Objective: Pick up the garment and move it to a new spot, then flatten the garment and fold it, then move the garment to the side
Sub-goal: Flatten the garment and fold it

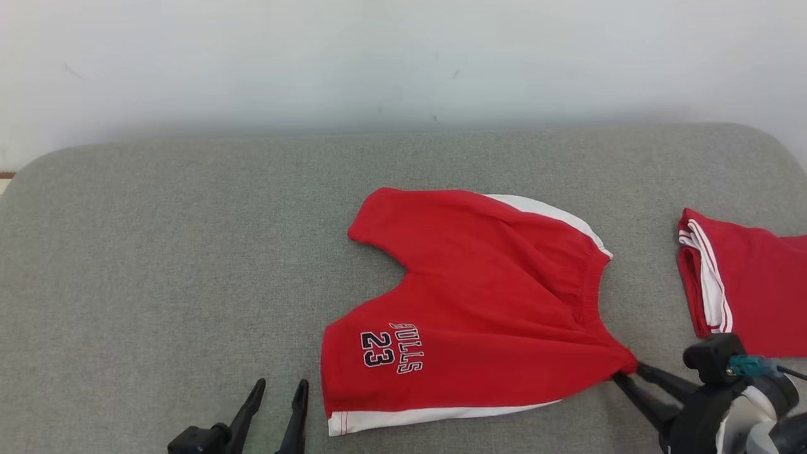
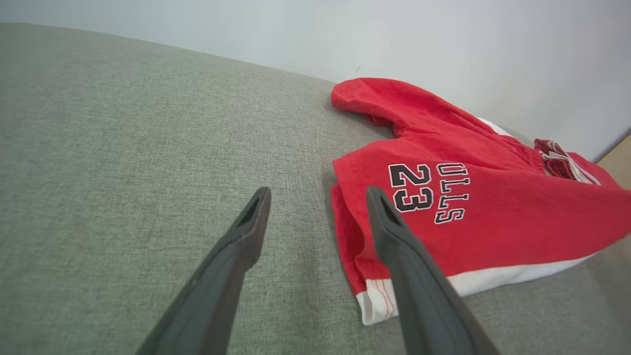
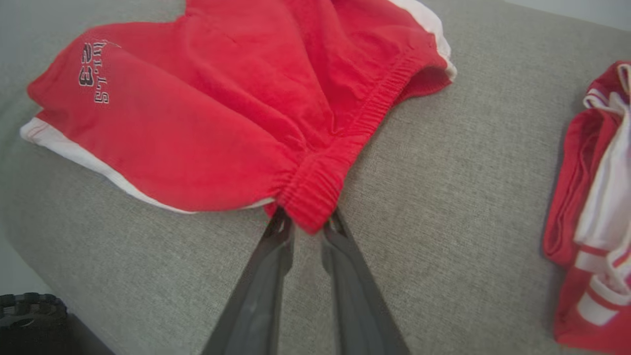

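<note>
A pair of red shorts [image 1: 485,302] with white side stripes and a "BULLS 23" print lies spread on the grey cushioned surface [image 1: 157,265], waistband toward the right. My right gripper [image 1: 627,373] is shut on the near corner of the elastic waistband; in the right wrist view the shorts [image 3: 222,113] bunch where my right gripper [image 3: 306,227] pinches them. My left gripper [image 1: 279,389] stands open just left of the near leg hem, touching nothing. In the left wrist view the left gripper [image 2: 318,197] frames bare fabric beside the shorts [image 2: 473,207].
A second red garment with white stripes [image 1: 737,284] lies folded at the right edge, also seen as a red and white pile [image 3: 596,207] in the right wrist view. A pale wall [image 1: 403,57] stands behind. The left half of the surface is bare.
</note>
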Controlling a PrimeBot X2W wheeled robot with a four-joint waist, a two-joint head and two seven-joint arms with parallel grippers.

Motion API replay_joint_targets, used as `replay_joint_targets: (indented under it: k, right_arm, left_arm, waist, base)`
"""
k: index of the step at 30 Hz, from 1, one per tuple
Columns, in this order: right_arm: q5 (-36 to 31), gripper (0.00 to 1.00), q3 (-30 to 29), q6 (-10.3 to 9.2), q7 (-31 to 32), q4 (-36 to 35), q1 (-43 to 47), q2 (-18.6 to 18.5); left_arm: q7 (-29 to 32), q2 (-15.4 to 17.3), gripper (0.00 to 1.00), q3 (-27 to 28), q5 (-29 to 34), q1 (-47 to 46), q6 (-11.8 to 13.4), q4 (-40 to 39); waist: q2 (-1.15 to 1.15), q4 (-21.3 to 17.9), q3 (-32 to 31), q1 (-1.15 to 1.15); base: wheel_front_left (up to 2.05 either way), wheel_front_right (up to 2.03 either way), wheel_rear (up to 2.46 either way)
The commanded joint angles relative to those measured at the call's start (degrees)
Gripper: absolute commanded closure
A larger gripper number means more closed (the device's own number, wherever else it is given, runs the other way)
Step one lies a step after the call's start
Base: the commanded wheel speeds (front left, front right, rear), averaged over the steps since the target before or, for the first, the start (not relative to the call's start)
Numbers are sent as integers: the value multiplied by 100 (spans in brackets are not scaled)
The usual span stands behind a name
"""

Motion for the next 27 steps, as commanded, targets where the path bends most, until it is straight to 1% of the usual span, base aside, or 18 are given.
replay_joint_targets:
  k: [1,4,7,10,12,15,19,22,27]
  right_arm:
    - [-6,0,3,-5,-45,30,62,-1]
    - [-43,0,-6,-5,-306,421,67,44]
    - [-129,0,-214,-5,-588,915,122,188]
    - [-303,0,-530,-5,-688,1254,186,333]
    - [-537,0,-921,-5,-701,1395,194,479]
    - [-1012,0,-1694,-5,-701,1321,368,721]
    - [-1712,0,-2612,-5,-701,887,739,1115]
    - [-2141,0,-2924,-5,-695,610,945,1349]
    - [-2490,0,-3057,-5,-697,450,1038,1645]
  left_arm:
    - [-21,4,0,-8,7,-64,3,5]
    - [-21,4,0,-87,2,-102,-5,-1]
    - [-21,5,0,-169,-14,-123,5,16]
    - [-21,6,0,-223,-54,-134,10,27]
    - [-21,5,0,-269,-85,-142,15,23]
    - [-21,6,0,-363,-132,-176,-16,34]
    - [-21,5,0,-534,-186,-251,-61,130]
    - [-21,9,0,-658,-197,-343,-60,323]
    - [-21,7,0,-830,-228,-554,40,720]
  waist:
    - [0,1,24,0]
    - [0,-10,61,0]
    - [0,-58,62,0]
    - [0,-96,37,0]
    - [0,-121,25,0]
    - [0,-160,10,0]
    - [0,-196,27,0]
    - [0,-206,53,0]
    - [0,-187,123,0]
  base:
    - [0,0,0]
    - [0,0,0]
    - [0,0,0]
    - [0,0,0]
    - [0,0,0]
    - [0,0,0]
    - [0,0,0]
    - [0,0,0]
    - [0,0,0]
